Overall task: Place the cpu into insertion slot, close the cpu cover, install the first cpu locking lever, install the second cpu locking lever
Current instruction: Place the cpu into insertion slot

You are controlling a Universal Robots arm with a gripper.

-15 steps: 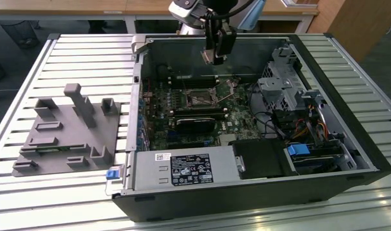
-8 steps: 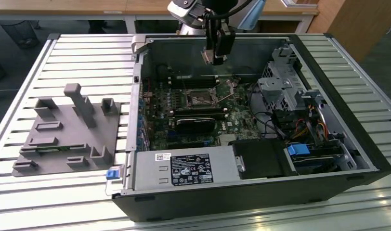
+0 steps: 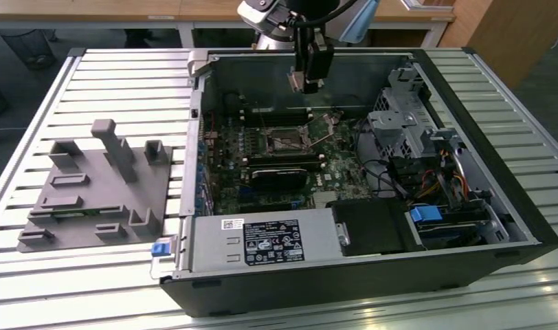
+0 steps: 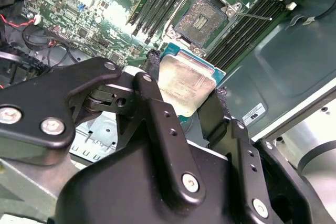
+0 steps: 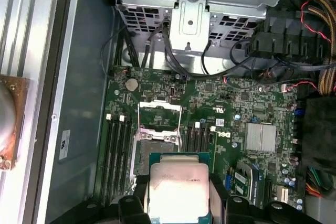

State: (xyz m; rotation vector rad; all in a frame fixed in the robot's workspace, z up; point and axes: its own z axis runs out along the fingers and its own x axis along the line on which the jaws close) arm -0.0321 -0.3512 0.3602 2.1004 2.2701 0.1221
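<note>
Entry, exterior view, its left to its right.

1. Grey fixture tray (image 3: 86, 185): stood on the slatted table (image 3: 499, 302), at 9 o'clock from the case, well apart from the work.
2. Open computer case (image 3: 352, 275): lay on its side, motherboard (image 3: 339, 172) facing up.
3. Gripper (image 3: 308, 86): hung over the case's rear half with the wrist pointing straight down. It was clenched on the cpu (image 4: 185, 85), and the fingers (image 4: 157, 108) pressed two opposite edges.
4. Cpu: was held flat, metal top toward the wrist, clear of the board and not seated.
5. Insertion slot (image 3: 286, 142): lay below the gripper at roughly 6 to 7 o'clock, near but not plumb under it. The dark centre was bare.
6. Cpu cover (image 5: 160, 105): appeared swung open, lying off the slot along one edge.
7. Drive cage (image 3: 398, 130): stood at 3 o'clock from the slot.
</note>
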